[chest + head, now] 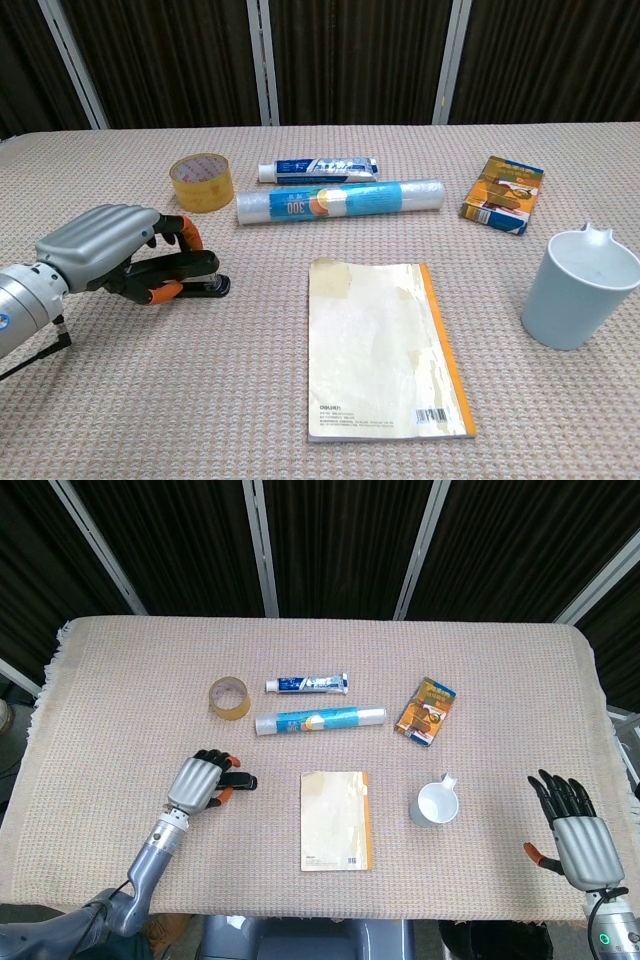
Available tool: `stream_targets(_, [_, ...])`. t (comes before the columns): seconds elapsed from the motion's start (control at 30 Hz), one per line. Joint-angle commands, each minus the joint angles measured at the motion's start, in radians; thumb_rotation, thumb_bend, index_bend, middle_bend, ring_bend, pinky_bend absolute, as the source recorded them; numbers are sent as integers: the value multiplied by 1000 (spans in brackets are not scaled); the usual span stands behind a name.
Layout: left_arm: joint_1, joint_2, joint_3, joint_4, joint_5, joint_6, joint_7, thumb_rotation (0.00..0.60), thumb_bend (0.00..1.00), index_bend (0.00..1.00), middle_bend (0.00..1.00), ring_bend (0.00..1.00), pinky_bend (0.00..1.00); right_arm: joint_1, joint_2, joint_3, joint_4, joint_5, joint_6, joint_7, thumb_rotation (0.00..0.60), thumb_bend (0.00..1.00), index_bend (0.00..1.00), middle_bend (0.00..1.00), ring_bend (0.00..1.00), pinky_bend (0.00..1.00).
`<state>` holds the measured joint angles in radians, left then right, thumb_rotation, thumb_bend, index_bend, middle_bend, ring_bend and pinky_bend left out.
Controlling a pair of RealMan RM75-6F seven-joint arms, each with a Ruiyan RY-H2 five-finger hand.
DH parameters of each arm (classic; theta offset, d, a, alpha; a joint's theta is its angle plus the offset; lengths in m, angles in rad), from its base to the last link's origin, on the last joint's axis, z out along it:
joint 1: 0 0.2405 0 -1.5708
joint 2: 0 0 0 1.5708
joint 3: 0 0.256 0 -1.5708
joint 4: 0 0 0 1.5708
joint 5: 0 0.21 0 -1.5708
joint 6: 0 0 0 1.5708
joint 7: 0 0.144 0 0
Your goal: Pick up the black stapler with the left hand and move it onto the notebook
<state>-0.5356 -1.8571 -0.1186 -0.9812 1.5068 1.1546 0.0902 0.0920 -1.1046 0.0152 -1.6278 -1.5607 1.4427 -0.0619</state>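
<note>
On worktop, left of notebook point(385, 350) | black stapler point(195, 275) is enclosed by left hand point(105, 250), not lifted | transfer pending | right hand point(578, 830) is held spread, empty

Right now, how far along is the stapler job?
Done: the left hand has reached the black stapler and its fingers wrap over it. In hand: the grasp itself; the stapler sits on the table cloth, not lifted. Left: lift it, carry it rightward and set it on the notebook, which lies bare. The right hand rests open at the table's edge.
</note>
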Motion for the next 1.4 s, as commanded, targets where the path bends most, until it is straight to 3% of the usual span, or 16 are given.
stream_targets(0.03, [-9, -20, 6, 26, 16, 22, -6, 600, 366, 448, 391, 332, 393, 0, 1, 2, 0, 2, 0, 1, 600, 149, 0, 0, 0, 0])
stream_targets(0.4, [-2, -11, 23, 7, 27, 63, -24, 600, 443, 586, 476, 421, 481, -3, 4, 5, -1, 11, 4, 7, 600, 148, 0, 0, 0, 0])
stream_targets(0.67, [-6, 32, 22, -106, 59, 120, 28, 600, 449, 590, 482, 431, 493, -3, 1, 1, -7, 3, 4, 0, 600, 149, 0, 0, 0, 0])
stream_targets(0.93, [-88, 54, -42, -263, 58, 72, 175, 600, 442, 558, 478, 434, 494, -4, 10, -3, -12, -14, 14, 17, 600, 149, 0, 0, 0, 0])
stream_targets(1.23, [-207, -68, -94, -256, 37, -22, 256, 600, 438, 545, 477, 434, 494, -68, 33, -36, -45, -134, 167, 4, 600, 149, 0, 0, 0, 0])
stream_targets(1.4, [-254, -132, -104, -234, 22, -59, 280, 600, 429, 545, 476, 434, 494, -85, 62, -26, -81, -31, 128, -17, 600, 149, 0, 0, 0, 0])
